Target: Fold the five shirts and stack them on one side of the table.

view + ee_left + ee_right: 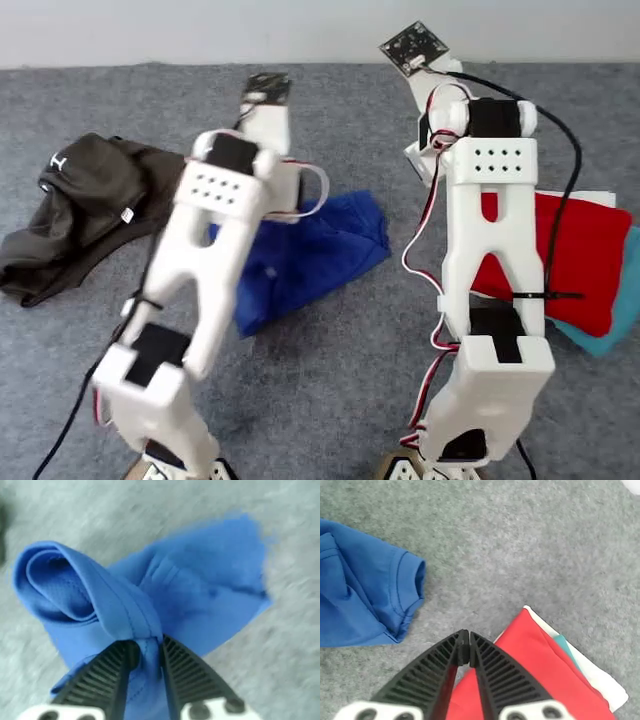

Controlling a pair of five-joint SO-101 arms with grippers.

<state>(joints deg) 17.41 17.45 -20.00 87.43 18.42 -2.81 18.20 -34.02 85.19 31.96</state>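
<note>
A crumpled blue shirt [305, 255] lies mid-table on the grey carpet. My left gripper [147, 647] is shut on a bunched fold of this blue shirt [200, 580], lifting it off the surface. A folded red shirt [580, 250] tops a stack at the right, over a teal shirt [615, 320] and a white one [600, 198]. My right gripper [468, 647] is shut and empty, hovering beside the back left corner of the red shirt [530, 675]. The blue shirt's sleeve [395, 595] lies off to its side. A dark olive shirt [80, 210] sits in a heap at the left.
Grey carpet [350, 380] covers the whole table. Both white arms stretch from the front edge toward the back. Open carpet lies between the blue shirt and the stack, and along the front.
</note>
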